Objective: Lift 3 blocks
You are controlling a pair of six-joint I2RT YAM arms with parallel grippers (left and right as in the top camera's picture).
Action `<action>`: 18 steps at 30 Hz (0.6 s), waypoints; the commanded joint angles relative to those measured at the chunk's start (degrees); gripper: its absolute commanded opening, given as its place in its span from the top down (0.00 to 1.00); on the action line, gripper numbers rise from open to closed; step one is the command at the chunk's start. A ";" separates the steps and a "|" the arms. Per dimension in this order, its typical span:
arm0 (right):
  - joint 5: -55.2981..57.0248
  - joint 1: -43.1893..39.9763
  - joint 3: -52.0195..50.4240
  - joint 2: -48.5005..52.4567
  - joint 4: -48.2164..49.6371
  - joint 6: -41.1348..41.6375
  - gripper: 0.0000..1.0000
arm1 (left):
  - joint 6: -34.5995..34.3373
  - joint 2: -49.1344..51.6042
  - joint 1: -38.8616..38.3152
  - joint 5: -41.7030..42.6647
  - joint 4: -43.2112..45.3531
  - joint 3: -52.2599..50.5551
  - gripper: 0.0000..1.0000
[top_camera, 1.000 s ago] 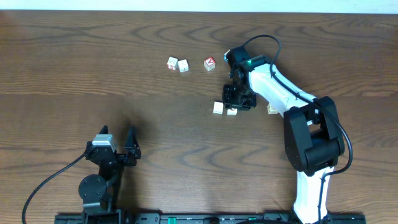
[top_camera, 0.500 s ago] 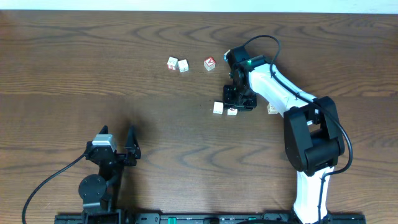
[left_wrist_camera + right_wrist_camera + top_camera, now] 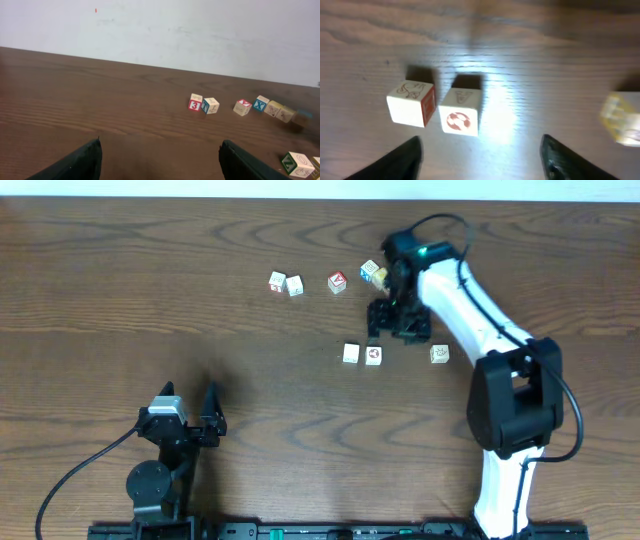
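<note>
While looking down from overhead, can spot the left cream block (image 3: 351,353) and the middle cream block (image 3: 373,355) flat on the wooden table (image 3: 120,300), just beside each other with a sliver of gap. Then the right cream block (image 3: 439,354), well apart from that pair and tucked just beside the white right arm (image 3: 465,305). All three down on the wood, none lifted.

Got the right gripper (image 3: 398,330) hanging just behind that row, roughly between the middle and right blocks, spread wide and gripping nothing. Same deal from the right wrist cam: dark fingers (image 3: 402,160) out at the bottom corners, left and middle blocks lying ahead over toward the left finger, right one just a blur at the frame's right edge. Reddish marks on the faces, plus a red side on the left one.

Further back, a loose line of other stuff: a white cube (image 3: 277,281) with another white cube (image 3: 295,285) just beside it, then a red-faced cube (image 3: 338,282), then a blue-marked cube (image 3: 372,272) right up against the arm's wrist end.

As for the left gripper (image 3: 188,398), parked at the near left, well apart from every cube, released wide too.
</note>
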 commanded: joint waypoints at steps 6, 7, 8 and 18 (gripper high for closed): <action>8.24 -7.78 0.63 -1.51 -8.61 -9.03 0.09 | -0.33 -0.04 0.26 1.33 -1.97 -0.87 0.25; 8.87 -8.52 -0.07 -1.51 -8.79 -9.53 0.08 | -0.33 -0.04 0.26 1.33 -1.97 -0.87 0.25; 8.96 -9.03 -0.70 -1.51 -8.68 -9.77 0.09 | -0.33 -0.04 0.26 1.33 -1.97 -0.87 0.25; 8.74 -10.58 -7.21 -1.51 -2.32 -12.55 0.09 | -0.33 -0.04 0.26 1.33 -1.97 -0.87 0.25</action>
